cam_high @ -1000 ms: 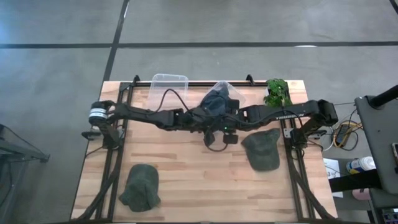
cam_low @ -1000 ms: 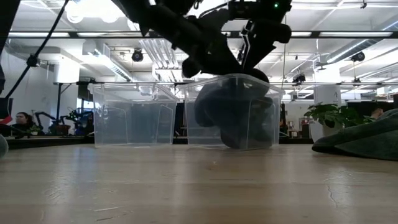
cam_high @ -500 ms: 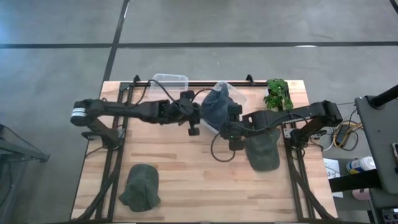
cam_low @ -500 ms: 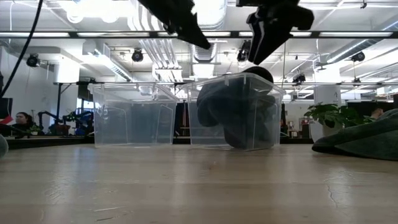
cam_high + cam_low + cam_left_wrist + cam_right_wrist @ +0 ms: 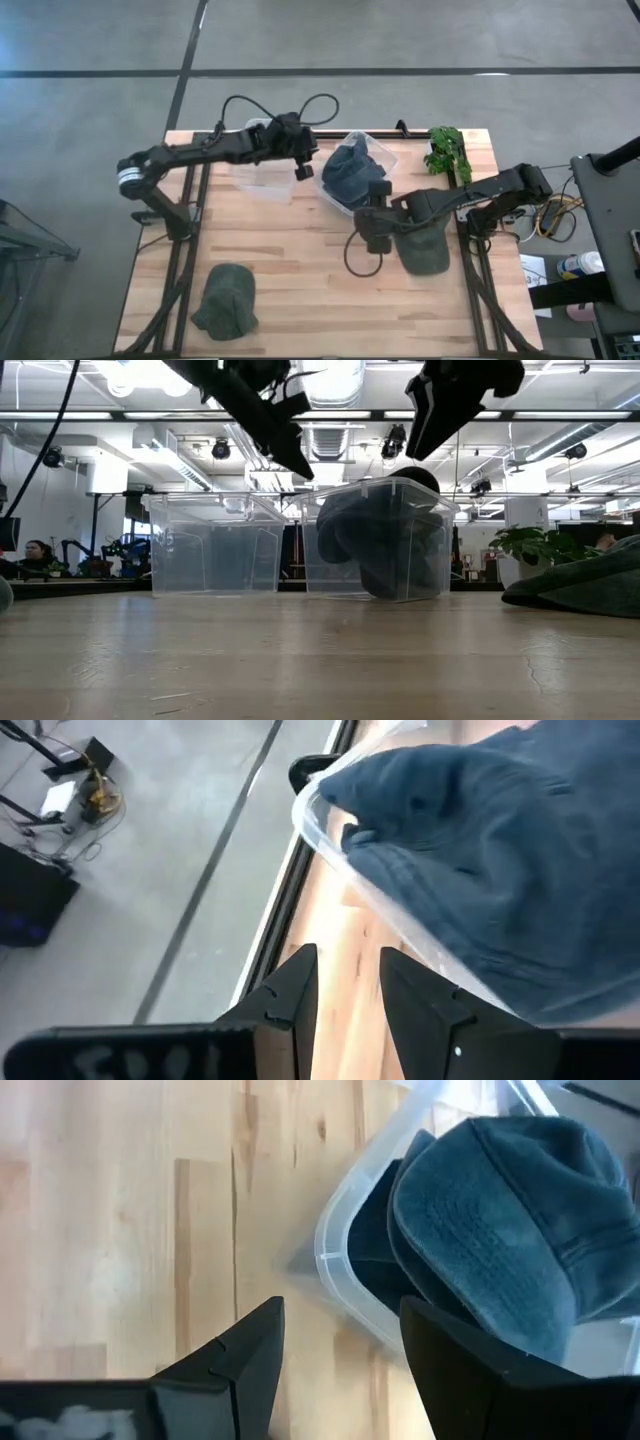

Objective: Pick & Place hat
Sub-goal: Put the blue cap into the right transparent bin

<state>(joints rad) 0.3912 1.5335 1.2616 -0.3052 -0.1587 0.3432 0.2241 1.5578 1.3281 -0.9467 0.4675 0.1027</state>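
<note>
Soft dark-blue fabric hat [image 5: 350,172] bunched inside clear rigid plastic bin [image 5: 366,143], second clear bin [image 5: 262,172] beside it, left gripper [image 5: 299,161] raised over that bin, fingers apart, empty, right gripper [image 5: 374,200] near hat bin, jaws parted, empty

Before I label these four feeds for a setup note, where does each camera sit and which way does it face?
High: overhead, straight down on the table; both arms, left gripper, right gripper.
Low: table height, across to two clear bins; arms enter from above.
Left wrist: past its open fingers at the bin with the blue hat.
Right wrist: open fingers, same hat.
All four share that hat.
</note>
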